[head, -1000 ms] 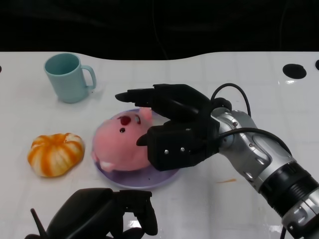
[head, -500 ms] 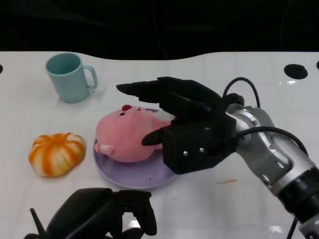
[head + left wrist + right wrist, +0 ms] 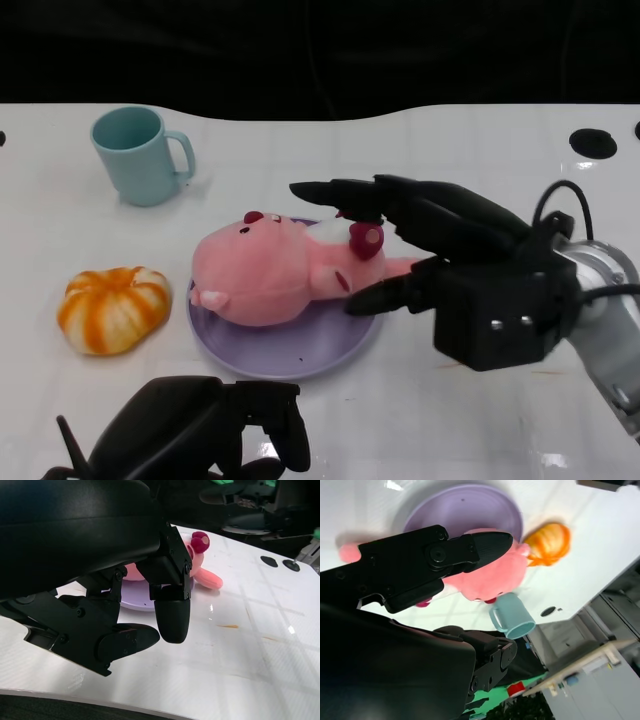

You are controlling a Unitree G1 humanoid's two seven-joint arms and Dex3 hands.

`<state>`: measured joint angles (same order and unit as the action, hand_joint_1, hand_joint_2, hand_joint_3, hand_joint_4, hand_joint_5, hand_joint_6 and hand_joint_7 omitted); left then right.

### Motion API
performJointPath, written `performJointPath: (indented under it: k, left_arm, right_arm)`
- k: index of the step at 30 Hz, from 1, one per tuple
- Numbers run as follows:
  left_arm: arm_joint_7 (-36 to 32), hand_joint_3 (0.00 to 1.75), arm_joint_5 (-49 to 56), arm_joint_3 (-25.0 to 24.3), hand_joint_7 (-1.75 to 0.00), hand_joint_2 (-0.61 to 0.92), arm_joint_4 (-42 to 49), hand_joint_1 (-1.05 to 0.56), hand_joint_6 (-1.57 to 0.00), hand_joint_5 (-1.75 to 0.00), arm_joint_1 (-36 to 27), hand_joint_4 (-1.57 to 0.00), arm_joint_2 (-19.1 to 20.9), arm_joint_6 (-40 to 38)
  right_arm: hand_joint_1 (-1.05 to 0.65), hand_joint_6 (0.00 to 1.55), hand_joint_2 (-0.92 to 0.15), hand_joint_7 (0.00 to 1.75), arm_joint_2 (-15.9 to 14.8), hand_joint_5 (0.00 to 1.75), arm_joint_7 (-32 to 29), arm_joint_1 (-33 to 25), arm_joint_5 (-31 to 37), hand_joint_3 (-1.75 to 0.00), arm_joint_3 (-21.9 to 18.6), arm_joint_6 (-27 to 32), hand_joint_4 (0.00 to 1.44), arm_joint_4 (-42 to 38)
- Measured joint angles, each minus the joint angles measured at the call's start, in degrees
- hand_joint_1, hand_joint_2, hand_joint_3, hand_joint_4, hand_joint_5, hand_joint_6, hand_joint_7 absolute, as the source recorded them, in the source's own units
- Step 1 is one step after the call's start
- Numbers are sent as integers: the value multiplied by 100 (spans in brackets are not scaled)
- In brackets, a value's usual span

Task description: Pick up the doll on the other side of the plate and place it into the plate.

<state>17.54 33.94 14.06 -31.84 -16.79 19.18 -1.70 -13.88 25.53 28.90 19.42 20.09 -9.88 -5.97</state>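
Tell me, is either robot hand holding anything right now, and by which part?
Nothing is held. The right robot hand is open beside the pink doll, which lies on the purple plate. The left robot hand holds nothing.

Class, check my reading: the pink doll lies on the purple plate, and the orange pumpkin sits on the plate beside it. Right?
Not quite. The pink doll does lie on the purple plate, but the head view shows the orange pumpkin on the table, off the plate.

Pink doll (image 3: 270, 275), lavender plate (image 3: 290, 350), teal mug (image 3: 135, 155), orange-and-white striped pumpkin (image 3: 112, 308), white table (image 3: 480, 140).
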Motion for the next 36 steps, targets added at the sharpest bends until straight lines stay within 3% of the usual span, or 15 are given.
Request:
performJointPath:
  k: [3, 9, 10, 13, 18, 26, 32, 36]
  left_arm:
    - [0, 69, 1, -3, -111, 72, 4, -22, -76, -140, 14, -73, 8, -4]
    - [0, 73, -9, -21, -112, 70, 61, -20, -77, -143, 44, -74, 18, 1]
    - [0, 74, -12, -24, -112, 69, 62, -20, -77, -143, 47, -74, 19, 4]
    - [0, 76, -17, -35, -111, 68, 63, -21, -76, -143, 52, -73, 23, 13]
    - [2, 77, -18, -62, -111, 68, 60, -21, -76, -143, 55, -73, 35, 3]
    - [2, 77, -36, -78, -113, 69, 60, -20, -77, -145, 57, -73, 36, 6]
    - [3, 77, -166, -158, -113, 68, 59, -21, -76, -144, 56, -73, 72, 9]
    - [3, 77, -226, -240, -114, 68, 60, -20, -76, -146, 54, -72, 140, 23]
  right_arm:
    - [-53, 35, -92, 10, -104, 64, 23, -302, -228, -10, -186, -35, 20, 173]
    - [-11, 72, -91, 26, -157, 101, -21, -895, -827, -8, -648, -259, 46, 324]
    - [-5, 76, -88, 33, -162, 110, -22, -983, -878, -15, -705, -259, 48, 336]
    - [6, 87, -49, 53, -275, 124, 39, -1249, -1050, -102, -862, -199, 63, 490]
    - [6, 102, -42, 70, -710, 125, 408, -1541, -1238, -129, -1080, 133, 87, 987]
    - [3, 92, -39, 119, -1312, 165, 888, -1808, -1246, -135, -1235, 413, 86, 1331]
    - [1, 78, -38, 149, -1411, 174, 898, -2025, -1175, -135, -1250, 705, 85, 1647]
    - [-1, 75, -38, 155, -1410, 175, 783, -2097, -974, -135, -1207, 748, 85, 1656]
